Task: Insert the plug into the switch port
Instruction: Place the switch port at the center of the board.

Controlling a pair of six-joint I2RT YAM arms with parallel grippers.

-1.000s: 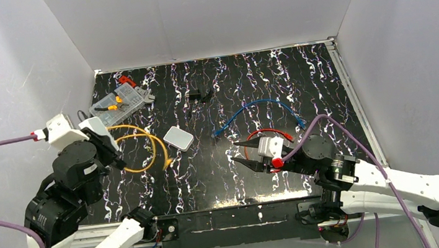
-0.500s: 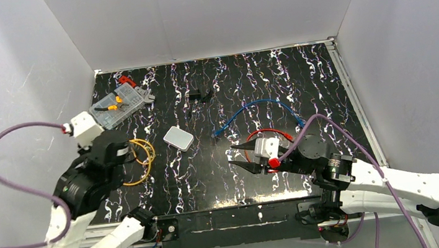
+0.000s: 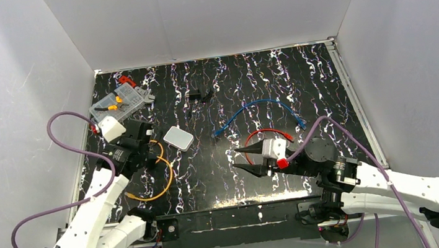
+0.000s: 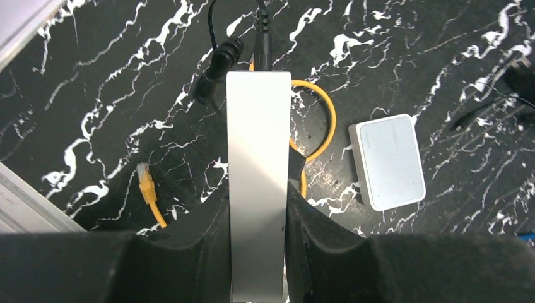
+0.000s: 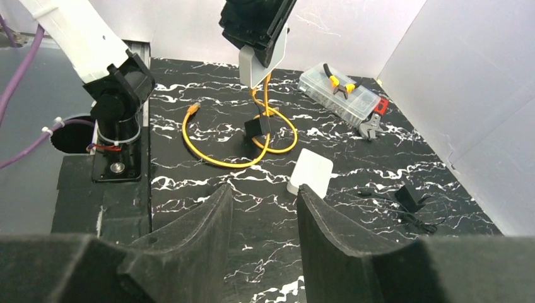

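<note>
My left gripper [image 3: 139, 147] is shut on the pale grey-white switch box [image 4: 257, 183] and holds it edge-on above the table. The box also shows hanging from those jaws in the right wrist view [image 5: 260, 63]. Black leads [image 4: 262, 28] sit at its far end. A yellow cable [image 3: 164, 172] loops on the table under it, and its free yellow plug [image 4: 146, 184] lies left of the box. The plug also shows in the right wrist view [image 5: 193, 108]. My right gripper [image 3: 241, 159] is open and empty well above the table, pointing left.
A smaller white box [image 3: 178, 138] lies right of the left gripper. A blue cable [image 3: 259, 108] and a red cable [image 3: 268, 133] lie near the right gripper. A clear parts case [image 3: 118, 104] with pliers is at the back left. A black adapter [image 3: 198, 94] is at the back.
My left arm came down and slightly right, out over the yellow cable, still holding the box. The yellow loop shifted. The right gripper barely moved.
</note>
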